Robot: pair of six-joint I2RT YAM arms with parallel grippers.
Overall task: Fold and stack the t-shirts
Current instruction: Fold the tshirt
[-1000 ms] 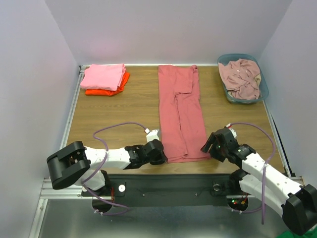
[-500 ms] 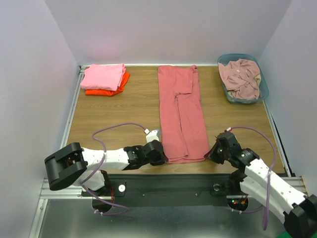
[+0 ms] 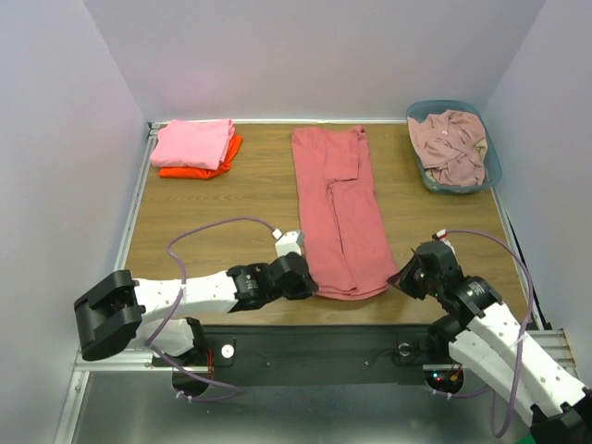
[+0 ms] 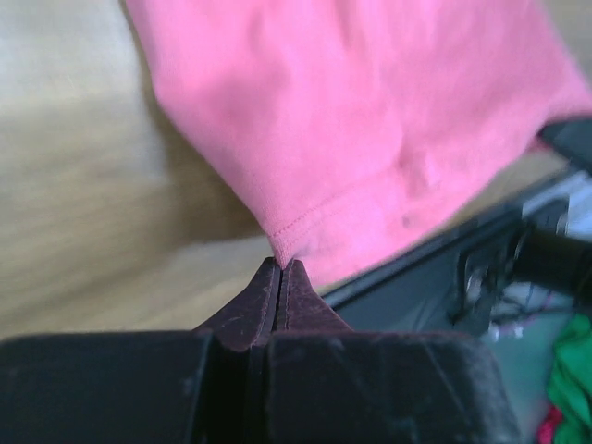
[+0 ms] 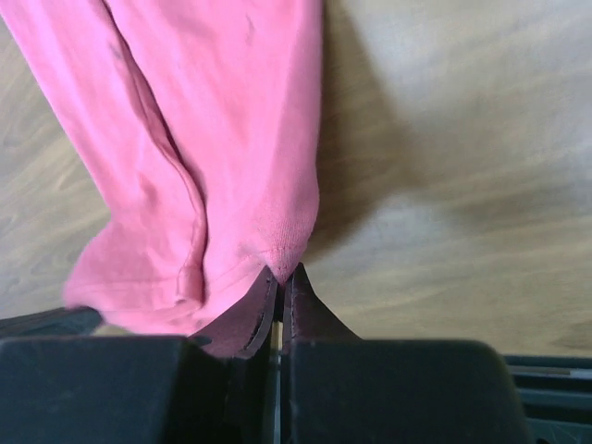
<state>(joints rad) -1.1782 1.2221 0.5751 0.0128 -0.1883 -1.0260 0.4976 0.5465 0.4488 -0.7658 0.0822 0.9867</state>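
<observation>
Left gripper (image 4: 280,270) and right gripper (image 5: 282,276) clamp the coral-red t-shirt (image 3: 342,213) hem between closed fingertips; stacked t-shirts (image 3: 192,141) are done, pale t-shirt (image 3: 450,143) is pending.

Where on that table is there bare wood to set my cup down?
The table is bare between the pink-and-orange stack and the coral-red t-shirt, and between that shirt and the basket. Crowded: the near edge, where left gripper and right gripper pinch the shirt's corners.
</observation>
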